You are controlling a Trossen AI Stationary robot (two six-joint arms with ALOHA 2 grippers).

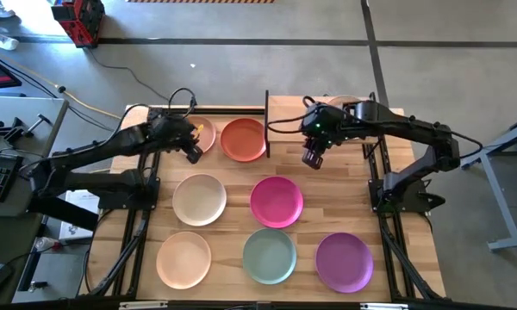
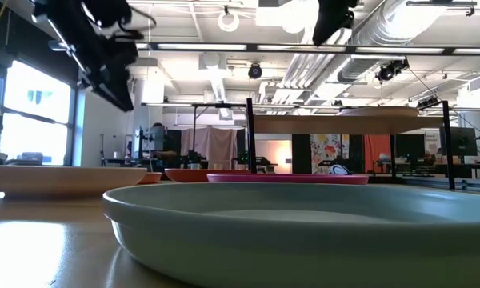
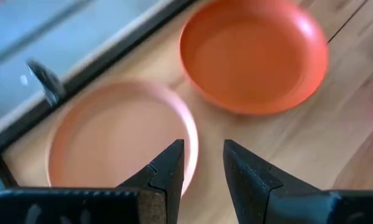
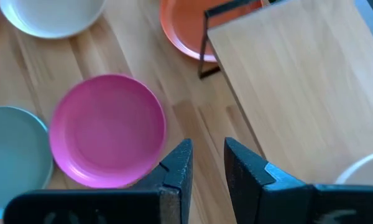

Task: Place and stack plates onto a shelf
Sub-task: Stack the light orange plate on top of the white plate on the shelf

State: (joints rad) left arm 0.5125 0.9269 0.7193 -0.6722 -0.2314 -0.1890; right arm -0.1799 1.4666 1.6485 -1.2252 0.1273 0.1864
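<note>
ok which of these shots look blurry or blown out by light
Low view: the pale green plate fills the foreground, soft and out of focus, with bright window glare behind. Left wrist view: the peach plate is blurred, the orange-red plate sharper. High view is evenly lit.

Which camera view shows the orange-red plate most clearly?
The left wrist view: the orange-red plate shows whole and large. The high view shows it small, the right wrist view only part of it, and the low view only its rim.
</note>
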